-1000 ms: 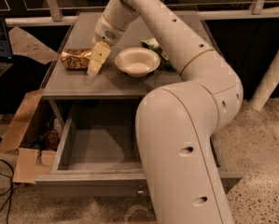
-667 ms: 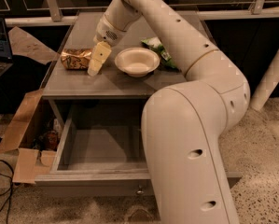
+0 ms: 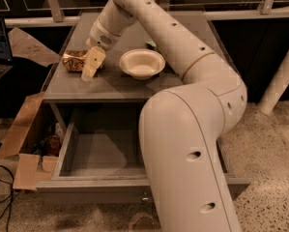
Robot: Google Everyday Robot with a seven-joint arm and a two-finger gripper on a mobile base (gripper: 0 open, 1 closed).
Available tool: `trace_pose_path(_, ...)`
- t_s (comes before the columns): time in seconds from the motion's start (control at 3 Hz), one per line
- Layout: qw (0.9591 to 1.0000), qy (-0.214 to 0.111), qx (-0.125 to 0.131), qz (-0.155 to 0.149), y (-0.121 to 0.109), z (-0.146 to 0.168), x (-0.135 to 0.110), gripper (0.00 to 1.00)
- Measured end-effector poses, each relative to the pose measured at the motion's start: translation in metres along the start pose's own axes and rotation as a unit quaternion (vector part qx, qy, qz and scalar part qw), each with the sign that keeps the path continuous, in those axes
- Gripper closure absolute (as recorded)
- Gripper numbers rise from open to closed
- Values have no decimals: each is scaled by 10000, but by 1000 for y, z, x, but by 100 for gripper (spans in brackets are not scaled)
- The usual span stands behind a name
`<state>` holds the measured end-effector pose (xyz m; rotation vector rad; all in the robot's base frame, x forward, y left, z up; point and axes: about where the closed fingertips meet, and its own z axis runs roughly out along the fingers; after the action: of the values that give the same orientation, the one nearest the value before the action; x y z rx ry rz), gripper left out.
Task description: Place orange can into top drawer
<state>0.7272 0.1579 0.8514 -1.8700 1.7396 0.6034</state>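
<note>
One wide top drawer (image 3: 95, 153) stands pulled open nearest the camera, its grey inside bare, with a small round knob (image 3: 144, 196) on the front panel. Part of it is hidden by the thick cream arm (image 3: 192, 144), which rises from the lower right and bends back over the table (image 3: 124, 88). A torn cardboard box (image 3: 23, 129) sits on the floor to the left. On the tabletop above, the gripper (image 3: 92, 64) hangs low near the left edge, right against the orange can (image 3: 72, 61), which lies on its side; whether it grips the can I cannot tell. Just beside it to the right sits a cream bowl (image 3: 143, 71), and behind that a green snack bag (image 3: 151, 44) peeks out
</note>
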Motion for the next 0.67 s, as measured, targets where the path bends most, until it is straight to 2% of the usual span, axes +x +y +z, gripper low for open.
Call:
trace_pose_path(0.33,9996,-29,-196,-194,1,19,-12,0)
trace_pose_path(0.67,9996,-32,-201,-202,1,20,-13,20)
